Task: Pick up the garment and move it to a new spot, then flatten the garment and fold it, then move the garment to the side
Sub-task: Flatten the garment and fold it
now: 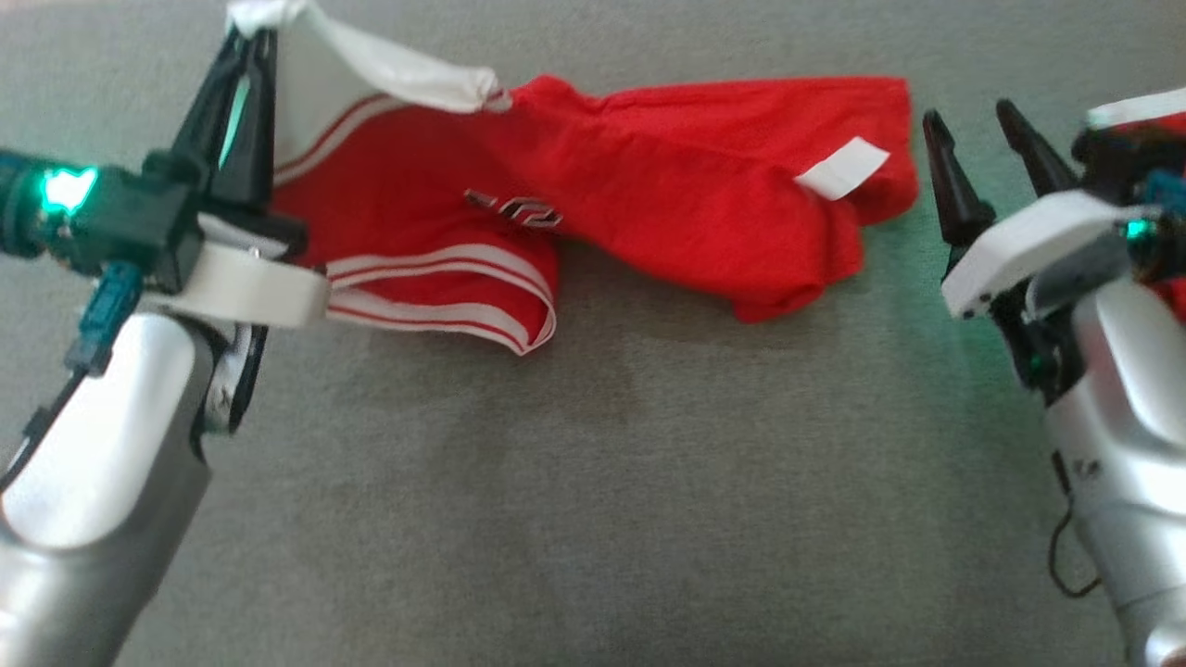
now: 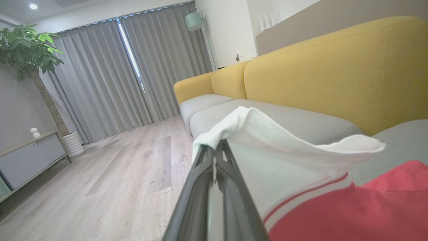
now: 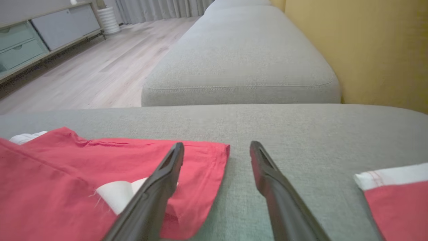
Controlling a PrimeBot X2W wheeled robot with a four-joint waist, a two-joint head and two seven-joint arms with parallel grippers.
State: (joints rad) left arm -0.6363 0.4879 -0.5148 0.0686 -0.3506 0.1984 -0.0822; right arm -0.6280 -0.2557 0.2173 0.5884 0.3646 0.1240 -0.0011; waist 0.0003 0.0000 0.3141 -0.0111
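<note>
The left pincer (image 1: pixel 250 42) is clamped on a white edge of the garment (image 1: pixel 667 167) (raised off the cushion (image 1: pixel 593 463)); the right pincer (image 1: pixel 968 116) is held open just beside its red end.

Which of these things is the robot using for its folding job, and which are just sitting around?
For the job: red garment, left claw shut on its white edge, open right claw, grey cushion.

Just around: second red-and-white cloth, yellow sofa back, plant, curtains, cabinet.
</note>
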